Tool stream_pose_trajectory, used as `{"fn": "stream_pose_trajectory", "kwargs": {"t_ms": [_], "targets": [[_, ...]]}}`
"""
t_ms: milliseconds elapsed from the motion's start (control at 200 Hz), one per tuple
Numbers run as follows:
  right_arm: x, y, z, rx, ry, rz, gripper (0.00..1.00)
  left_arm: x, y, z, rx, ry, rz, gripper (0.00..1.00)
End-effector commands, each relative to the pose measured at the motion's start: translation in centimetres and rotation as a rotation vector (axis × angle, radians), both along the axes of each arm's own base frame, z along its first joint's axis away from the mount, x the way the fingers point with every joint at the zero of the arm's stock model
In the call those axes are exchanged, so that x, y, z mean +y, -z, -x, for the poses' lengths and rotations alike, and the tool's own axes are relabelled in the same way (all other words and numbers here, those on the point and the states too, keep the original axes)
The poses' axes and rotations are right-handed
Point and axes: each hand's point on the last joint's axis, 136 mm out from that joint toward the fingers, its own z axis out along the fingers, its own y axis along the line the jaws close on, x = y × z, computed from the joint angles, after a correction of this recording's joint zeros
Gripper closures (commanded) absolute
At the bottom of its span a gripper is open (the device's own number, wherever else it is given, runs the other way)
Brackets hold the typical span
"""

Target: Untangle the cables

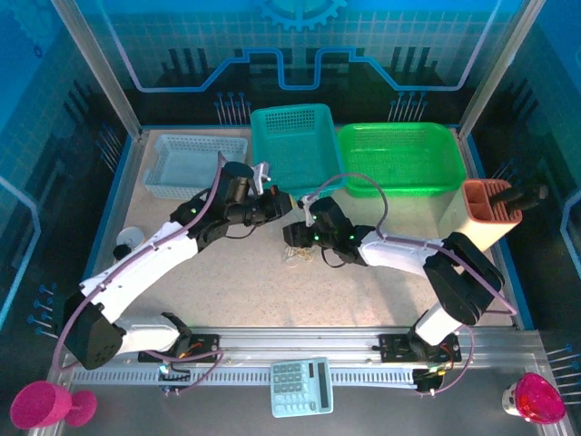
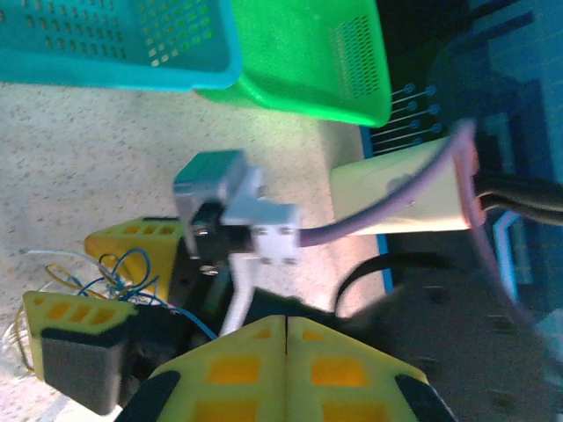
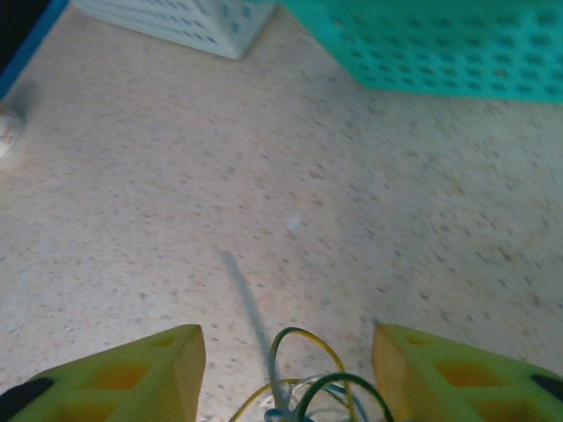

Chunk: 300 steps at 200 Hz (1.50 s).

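Cables (image 1: 293,258): small tangle mid-tabletop (image 1: 227,282). Likely light, limp, with springy loops. Right hand (image 3: 286,352) open, straddling them. Left hand (image 2: 286,338) closed, seemingly empty. Best pinch one loose outer loop, not the knot.

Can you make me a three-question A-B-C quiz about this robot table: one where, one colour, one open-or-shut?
1. Where do the cables lie? A in the green basket. B on the table, between the fingers of the right pincer. C on the calculator.
2. What colour is the middle basket? A red. B teal. C black.
3. How is the right pincer? A open. B shut. C holding a cup.
Answers: 1 B, the wrist view shows them between yellow fingers. 2 B, teal from above. 3 A, its fingers stand apart.
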Motion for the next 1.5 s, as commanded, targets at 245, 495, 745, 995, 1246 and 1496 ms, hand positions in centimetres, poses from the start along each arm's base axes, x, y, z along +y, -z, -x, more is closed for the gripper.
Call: {"fn": "stream_pose_trajectory", "kwargs": {"t_ms": [245,495,745,995,1246,1496], "targets": [[-1.7,4.7,0.7,0.076,0.059,0.014,0.37,-0.7,-9.3,0.2,-0.176,0.044,0.098,1.00],[-2.2,5.7,1.3,0.097,0.068,0.031,0.28,-0.3,-12.2,0.2,-0.251,0.035,0.108,1.00],[-2.5,6.3,1.7,0.108,0.065,0.032,0.36,0.0,-14.6,0.4,-0.304,0.031,0.123,1.00],[-2.9,6.8,2.0,0.112,0.065,0.052,0.50,0.6,-16.6,0.4,-0.351,0.010,0.136,1.00],[-3.2,7.7,2.2,0.129,0.074,0.059,0.56,2.8,-19.6,-1.1,-0.416,-0.060,0.133,1.00],[-3.8,8.2,2.5,0.134,0.084,0.075,0.55,7.7,-23.2,-3.3,-0.500,-0.206,0.133,1.00]]}}
